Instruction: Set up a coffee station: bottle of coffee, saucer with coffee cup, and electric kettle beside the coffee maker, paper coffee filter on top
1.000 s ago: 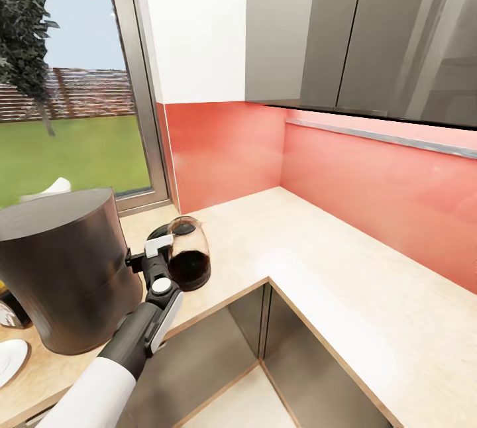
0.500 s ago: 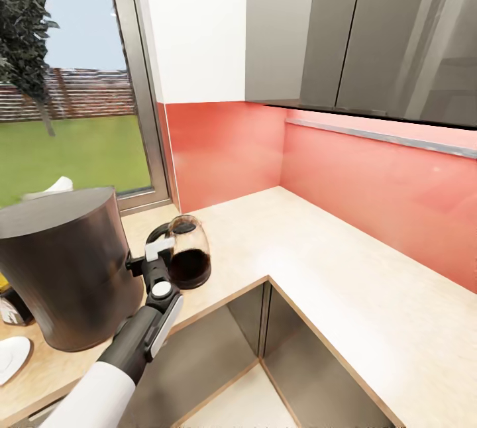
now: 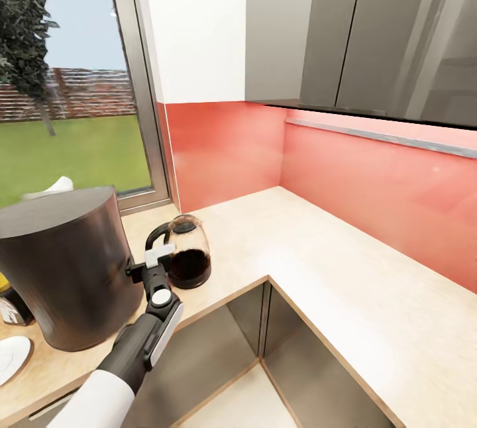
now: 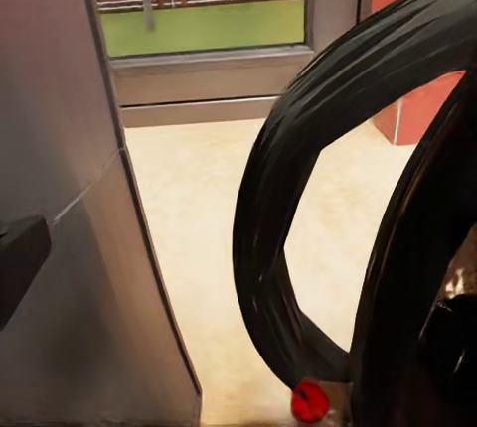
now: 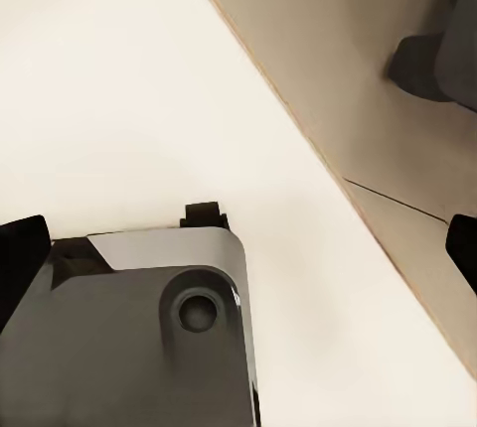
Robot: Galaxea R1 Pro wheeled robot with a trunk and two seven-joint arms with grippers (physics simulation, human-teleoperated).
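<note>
The left arm (image 3: 126, 362) has a white upper sleeve, then a dark grey forearm edged with a white panel; a white round cap sits on the black wrist; a white block tops it; the right wrist view shows a grey rounded housing (image 5: 149, 338) with a circular recessed screw.

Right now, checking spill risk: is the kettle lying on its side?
No: in the head view the kettle stands upright on the countertop beside the coffee maker.

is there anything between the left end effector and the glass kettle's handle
Nothing visible stands between them. The left end effector is right at the black loop handle of the glass electric kettle, with the tall dark cylindrical coffee maker beside it, not between.
</note>
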